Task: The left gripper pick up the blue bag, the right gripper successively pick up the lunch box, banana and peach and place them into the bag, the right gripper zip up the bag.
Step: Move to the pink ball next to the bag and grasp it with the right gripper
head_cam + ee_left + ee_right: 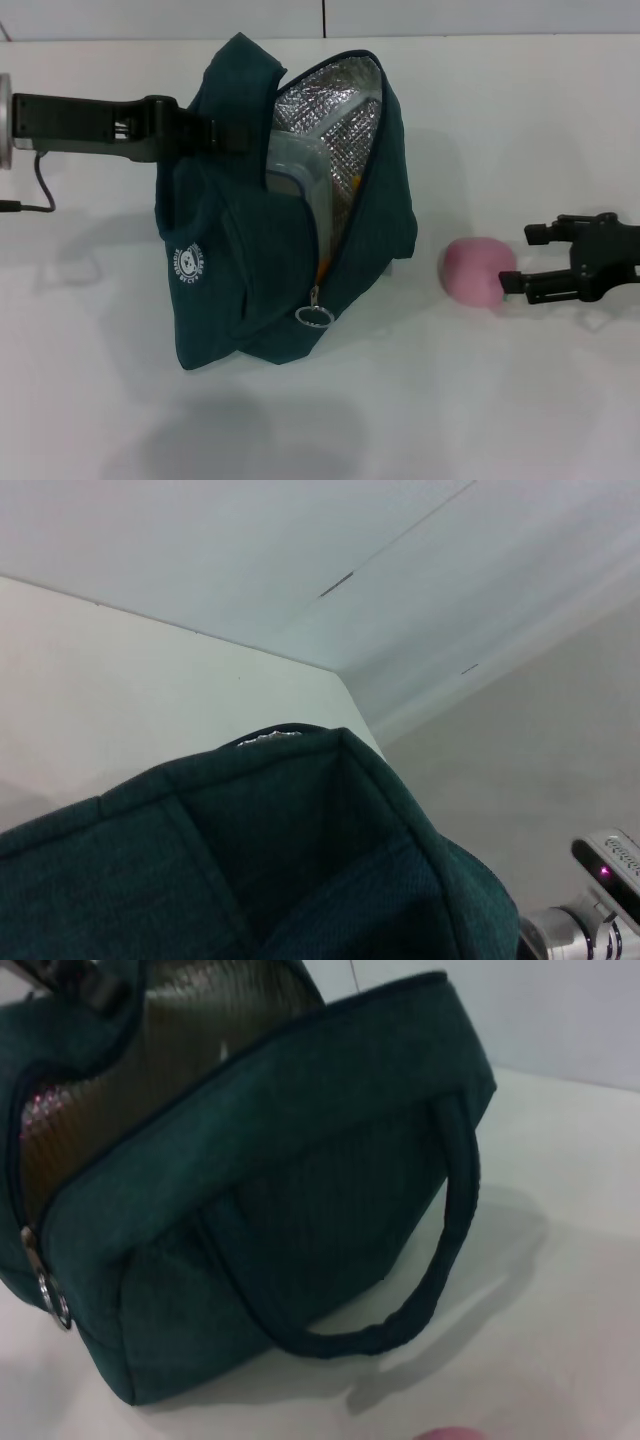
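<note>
Peach step in hand. Left gripper [205, 133], upper left, clamped on blue bag [215, 260] rim, mouth open (lunch box [298, 178] inside). Right gripper [522, 260], right edge, jaws spread, empty, beside peach [478, 271]. Next, by my reading: close around peach, lift.

The left hand [205, 135] is showing as a black two-fingered claw on a long, flat-sided black body, with a small recess of pale metal parts set into its side just behind the fingers. At its rear a silver cylindrical wrist is gleaming at the frame edge, and a thin black cable is looping down from beneath it and trailing off sideways. The right hand [520, 260] is appearing as a squat black claw built from angular, blocky links, its two fingers ending in squared tips, with a small green spot showing on the peach by the lower finger. A silver metal fitting with a tiny pink light is peeking into the left wrist view.
</note>
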Tool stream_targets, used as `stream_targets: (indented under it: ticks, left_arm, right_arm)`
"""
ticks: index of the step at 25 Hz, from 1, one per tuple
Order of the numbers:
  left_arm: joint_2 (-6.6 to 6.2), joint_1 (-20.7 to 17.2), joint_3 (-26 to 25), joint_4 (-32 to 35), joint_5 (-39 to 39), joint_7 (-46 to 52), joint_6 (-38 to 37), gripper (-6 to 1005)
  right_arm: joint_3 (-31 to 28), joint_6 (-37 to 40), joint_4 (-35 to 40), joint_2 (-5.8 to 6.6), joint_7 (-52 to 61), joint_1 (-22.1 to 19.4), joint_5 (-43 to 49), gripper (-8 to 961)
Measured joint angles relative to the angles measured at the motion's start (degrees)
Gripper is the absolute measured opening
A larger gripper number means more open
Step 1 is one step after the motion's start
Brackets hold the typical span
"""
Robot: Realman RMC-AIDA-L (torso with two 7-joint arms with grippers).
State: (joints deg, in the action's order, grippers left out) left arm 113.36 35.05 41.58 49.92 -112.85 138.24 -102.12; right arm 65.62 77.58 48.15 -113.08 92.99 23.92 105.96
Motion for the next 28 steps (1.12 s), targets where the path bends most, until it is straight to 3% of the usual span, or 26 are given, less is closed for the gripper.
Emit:
stream_targets:
  ticks: [7,18,28]
  left_arm:
    - [-0.14,0.10,0.02,0.00,0.00,-0.10,0.00,30]
    - [-0.17,0.20,-0.01,0.01,0.02,-0.20,0.00,30]
    - [-0.17,0.28,-0.01,0.08,0.09,-0.13,0.00,31]
  right_arm:
    - [-0.04,-0.91,-0.23,-1.66,0.03,1.99,4.82,856]
    - [0.13,-1.24,-0.22,-1.87,-0.15,3.25,5.48,428]
    - [-0.15,-0.18,-0.44,-1.52,-0.38,3.58,5.09,213]
